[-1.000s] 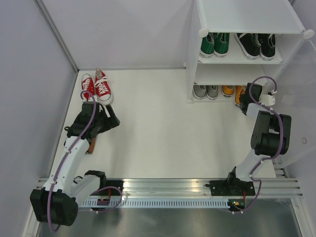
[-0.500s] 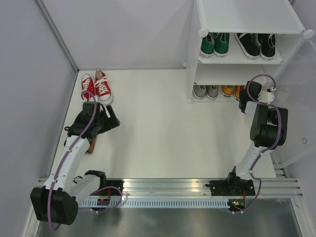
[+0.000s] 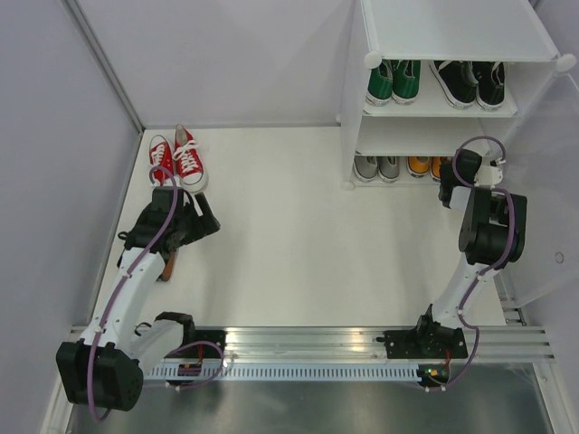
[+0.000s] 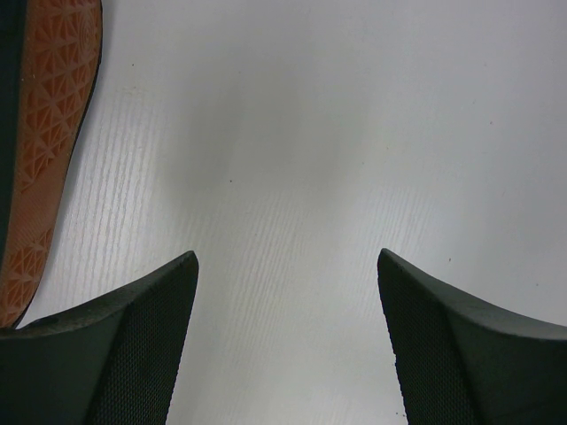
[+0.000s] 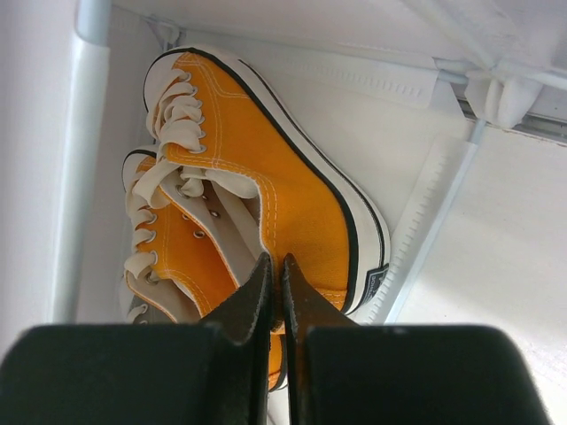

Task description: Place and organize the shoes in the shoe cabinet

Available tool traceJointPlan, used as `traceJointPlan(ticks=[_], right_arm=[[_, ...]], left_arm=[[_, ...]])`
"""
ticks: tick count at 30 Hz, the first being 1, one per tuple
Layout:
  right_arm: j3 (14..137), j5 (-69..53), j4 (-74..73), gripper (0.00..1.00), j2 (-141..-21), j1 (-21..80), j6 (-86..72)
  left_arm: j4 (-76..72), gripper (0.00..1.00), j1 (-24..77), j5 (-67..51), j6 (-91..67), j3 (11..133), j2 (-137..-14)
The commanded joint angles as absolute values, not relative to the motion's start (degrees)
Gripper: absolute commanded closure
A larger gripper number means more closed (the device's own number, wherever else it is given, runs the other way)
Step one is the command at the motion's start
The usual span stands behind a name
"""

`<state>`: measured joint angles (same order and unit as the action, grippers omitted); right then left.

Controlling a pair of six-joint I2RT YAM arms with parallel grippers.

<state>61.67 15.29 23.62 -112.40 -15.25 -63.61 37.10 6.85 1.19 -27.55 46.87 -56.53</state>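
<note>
You have the shoe cabinet (image 3: 452, 32) at far right with shoes (image 3: 392, 81) on two shelves; a loose pair (image 3: 176, 161) sits far left on the table (image 3: 289, 226).

- Top external: high behind the arm bases (image 3: 298, 348), looking down over the white tabletop (image 3: 289, 235) and the tall white translucent plastic shoe cabinet (image 3: 452, 32).
- Left wrist: close above that tabletop, facing down.
- Right wrist: very near the cabinet's orange canvas sneakers (image 5: 266, 177), which the overhead view shares.

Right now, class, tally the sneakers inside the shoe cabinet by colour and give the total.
green sneakers: 2
black sneakers: 2
grey sneakers: 2
orange sneakers: 2
Total: 8
</note>
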Motion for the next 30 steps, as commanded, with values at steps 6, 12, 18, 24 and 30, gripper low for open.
traceJointPlan(ticks=[6, 12, 18, 24, 30], right_arm=[[67.23, 11.61, 29.71, 0.94, -114.43, -16.08, -60.91], [68.29, 9.67, 29.09, 0.92, -115.84, -17.14, -59.5], [66.27, 8.61, 29.79, 0.7, -114.09, -17.4, -58.27], [63.64, 7.91, 28.57, 0.56, -110.23, -17.49, -57.13], [59.6, 8.26, 25.14, 0.55, -105.22, -17.32, -55.55]], left_arm=[[34.98, 0.15, 6.94, 1.67, -25.66, 46.76, -56.6], [35.07, 0.15, 6.94, 1.85, -25.58, 46.76, -56.43], [34.98, 0.15, 6.94, 1.76, -25.58, 46.76, -56.34], [34.98, 0.15, 6.94, 1.84, -25.66, 46.84, -56.08], [35.07, 0.15, 6.94, 1.93, -25.66, 46.84, -55.81]])
